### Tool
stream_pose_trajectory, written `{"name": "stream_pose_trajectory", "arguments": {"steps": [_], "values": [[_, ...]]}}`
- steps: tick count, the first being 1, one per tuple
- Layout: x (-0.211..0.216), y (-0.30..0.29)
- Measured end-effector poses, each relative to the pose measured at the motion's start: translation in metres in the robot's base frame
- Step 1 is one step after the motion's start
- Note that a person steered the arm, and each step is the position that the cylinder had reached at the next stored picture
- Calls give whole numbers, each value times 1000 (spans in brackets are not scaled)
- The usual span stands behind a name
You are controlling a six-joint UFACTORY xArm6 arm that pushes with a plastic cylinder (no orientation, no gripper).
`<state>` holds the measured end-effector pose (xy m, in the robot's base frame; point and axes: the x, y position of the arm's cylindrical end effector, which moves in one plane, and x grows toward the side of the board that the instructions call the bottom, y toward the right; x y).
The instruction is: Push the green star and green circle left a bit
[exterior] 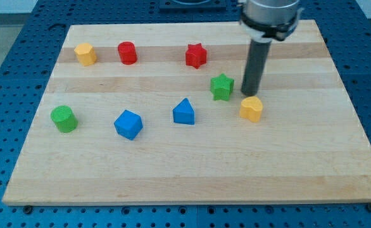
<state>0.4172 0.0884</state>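
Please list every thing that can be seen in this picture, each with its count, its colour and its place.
board: 1, light wood, fills most of the view
hexagon: 1, yellow, top left
cylinder: 1, red, right of the yellow hexagon
red star: 1, red, top centre
green star: 1, green, right of centre
yellow block: 1, yellow, below and right of the green star
green circle: 1, green, far left
cube: 1, blue, left of centre
blue block: 1, blue, centre, pointed top
my tip: 1, dark rod end, just right of the green star, just above the yellow block
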Motion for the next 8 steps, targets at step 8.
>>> {"name": "stream_pose_trajectory", "arguments": {"steps": [8], "values": [[-4, -179]]}}
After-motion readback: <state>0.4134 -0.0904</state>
